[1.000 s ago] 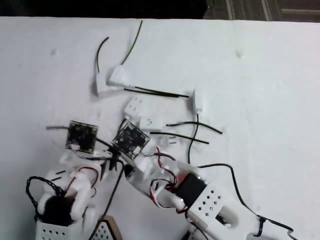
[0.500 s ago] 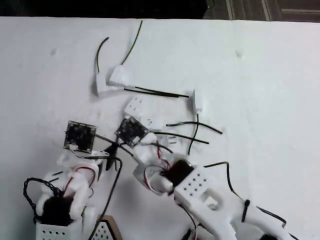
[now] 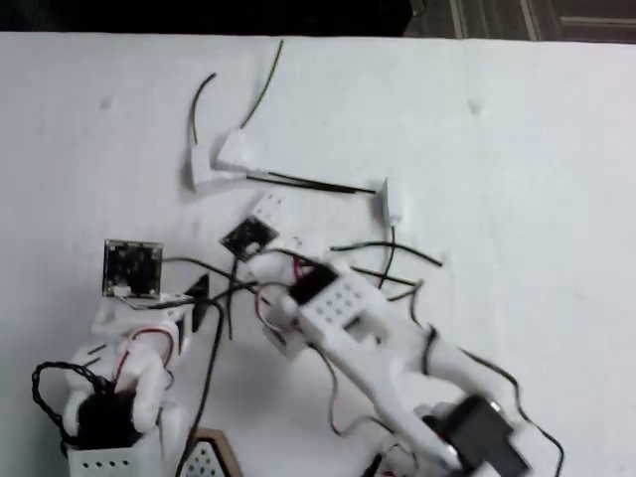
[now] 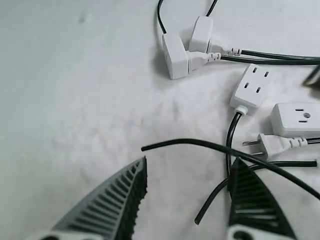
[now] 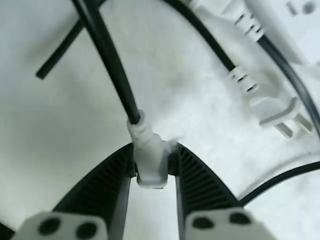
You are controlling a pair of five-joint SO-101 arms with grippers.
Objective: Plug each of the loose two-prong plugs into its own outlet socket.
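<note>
My right gripper [image 5: 153, 151] is shut on a white two-prong plug [image 5: 149, 162] by its body, its black cord running away over the table. A second loose plug [image 5: 264, 106] lies beside it, prongs bare. In the high view the right arm [image 3: 343, 313] lies across the middle, next to a white outlet block [image 3: 270, 209]. My left gripper [image 4: 190, 165] hangs open above a black cord [image 4: 200, 146], holding nothing. Beyond it lie the two-slot outlet block [image 4: 252, 86], another outlet [image 4: 297, 117] and a loose plug [image 4: 274, 146]. Two white outlets [image 4: 176, 54] farther off have plugs in them.
Loose black cords [image 3: 383, 253] cross the table's middle around the outlets. Another white outlet piece [image 3: 390, 202] lies to the right with a cord running to it. The left arm [image 3: 124, 388] stands at the near left. A brown object [image 3: 209, 455] sits at the front edge.
The right arm has swung away from the front edge toward the outlet block, carrying its plug. The left arm has shifted a little to the left.
</note>
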